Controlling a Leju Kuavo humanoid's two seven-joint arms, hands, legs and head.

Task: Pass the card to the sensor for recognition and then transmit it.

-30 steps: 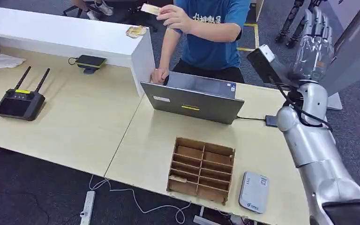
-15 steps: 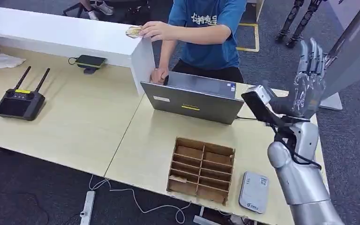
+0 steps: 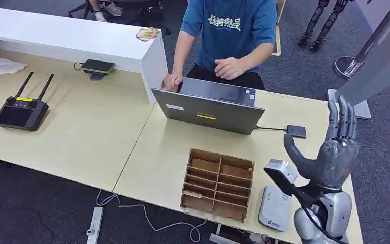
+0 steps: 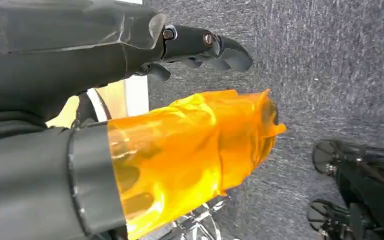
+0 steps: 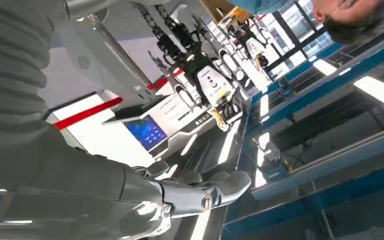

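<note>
Cards (image 3: 147,34) lie in a small stack on the corner of the white partition (image 3: 81,38), well apart from the right hand (image 3: 330,157) and far beyond its fingertips, on the other side of the open laptop (image 3: 208,109). That hand is raised above the right end of the table (image 3: 147,152), palm turned inward, fingers (image 3: 341,121) straight and spread upward with the thumb standing off; it holds nothing. A card of this kind is judged light, thin, stiff and slick, flat against whatever it rests on, so the sensible hold is a pinch across an edge that overhangs, thumb on one face and fingers on the other, with gentle pressure so it neither bends nor slides out. The flat white reader (image 3: 275,207) lies just below the heel of the hand, beside the wooden divided tray (image 3: 217,183).

The head view gives the whole layout: cards, reader, tray and the person (image 3: 228,35) seated behind the laptop. The right wrist view adds the fingers (image 5: 215,192) side-on, extended with open air past them toward distant machines. The left wrist view shows the left hand (image 4: 130,100) hanging over grey carpet, dark fingers (image 4: 210,45) loosely curled around nothing, an orange film wrapped over its thumb (image 4: 195,145).
</note>
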